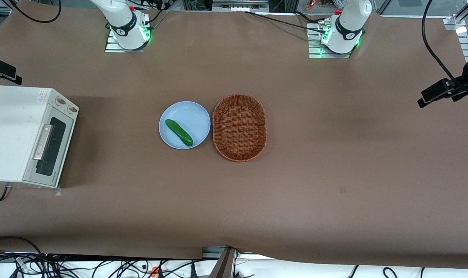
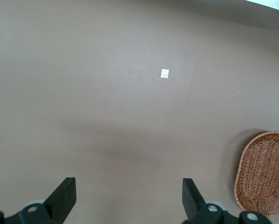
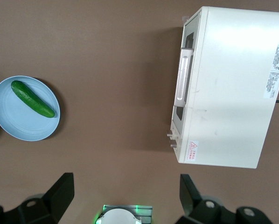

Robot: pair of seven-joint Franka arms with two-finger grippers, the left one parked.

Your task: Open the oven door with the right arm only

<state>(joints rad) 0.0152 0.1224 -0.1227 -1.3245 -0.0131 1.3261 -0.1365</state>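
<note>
The cream-white toaster oven (image 1: 14, 133) stands at the working arm's end of the table. Its oven door (image 1: 53, 148) with dark glass and silver bar handle (image 1: 43, 142) is closed and faces the middle of the table. In the right wrist view the door (image 3: 186, 39) and handle (image 3: 183, 77) show from high above. The right arm (image 1: 122, 19) rises out of the front view from its base. Its gripper (image 3: 125, 183) is open and empty, high over the table between the arm's base and the oven, apart from the door.
A blue plate (image 1: 197, 116) with a green cucumber (image 1: 178, 132) lies mid-table, also in the right wrist view (image 3: 18, 128). A brown wicker basket (image 1: 239, 127) lies beside it, toward the parked arm. The two-knob panel (image 1: 66, 105) is beside the door.
</note>
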